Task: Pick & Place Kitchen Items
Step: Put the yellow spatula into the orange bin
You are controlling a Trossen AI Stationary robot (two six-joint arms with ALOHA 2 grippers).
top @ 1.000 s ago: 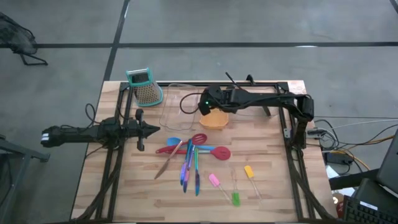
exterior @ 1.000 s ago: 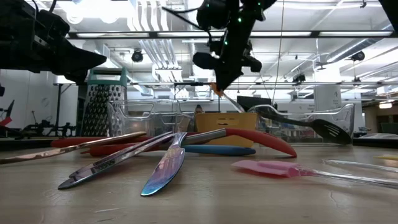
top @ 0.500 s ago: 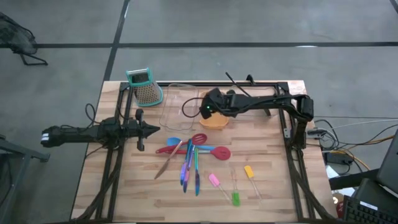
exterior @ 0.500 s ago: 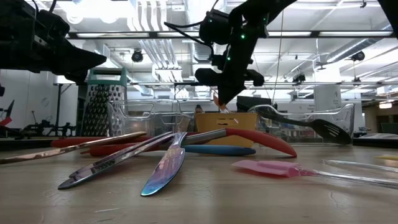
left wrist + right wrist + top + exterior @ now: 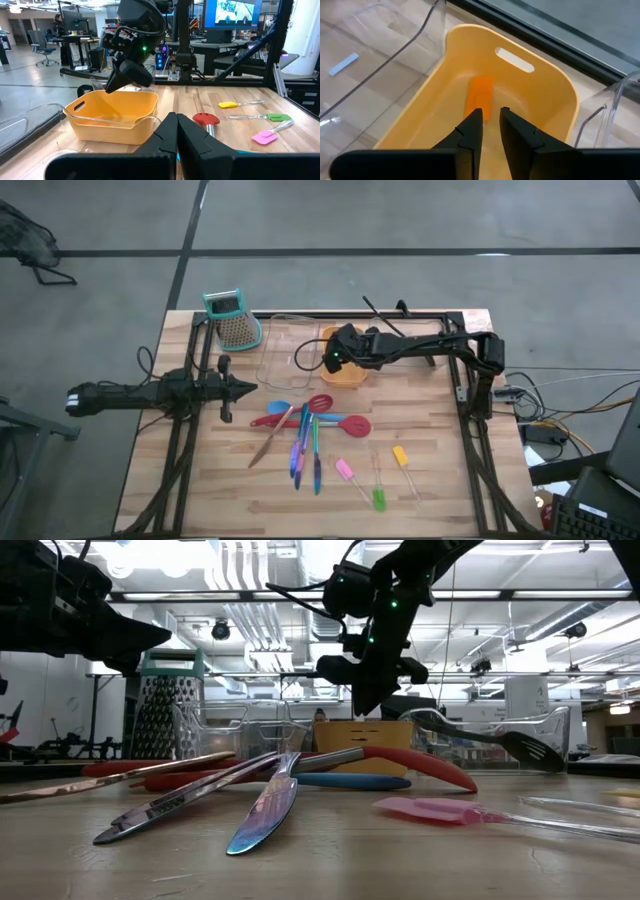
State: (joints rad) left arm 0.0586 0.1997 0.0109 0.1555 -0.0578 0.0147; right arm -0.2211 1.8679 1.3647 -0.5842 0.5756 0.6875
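My right gripper [image 5: 336, 360] is down over the orange tray [image 5: 350, 376], its fingers opening slightly with nothing between them; a small orange piece [image 5: 480, 95] lies inside the tray. My left gripper [image 5: 250, 388] is shut and hovers over the table's left part, touching nothing. A red spatula [image 5: 315, 421], a blue spoon [image 5: 280, 408] and thin coloured sticks [image 5: 305, 452] lie in a heap mid-table. Pink [image 5: 345, 470], green [image 5: 380, 500] and yellow-orange [image 5: 400, 455] pieces lie nearer the near edge. A black spoon [image 5: 525, 748] leans in a clear tray. My right gripper comes from above, pointing down into the orange tray. The orange piece lies beyond the fingertips, which no longer hold it.
A teal-topped metal grater [image 5: 232, 320] stands at the far left corner. A clear tray [image 5: 285, 350] sits between it and the orange tray. Dark frame bars run along the table's left, right and far edges. Bare wood shows at the near left.
My right gripper has come down toward the orange tray, has released the orange piece into it, and has shifted slightly toward the near edge. The left arm has kept still.
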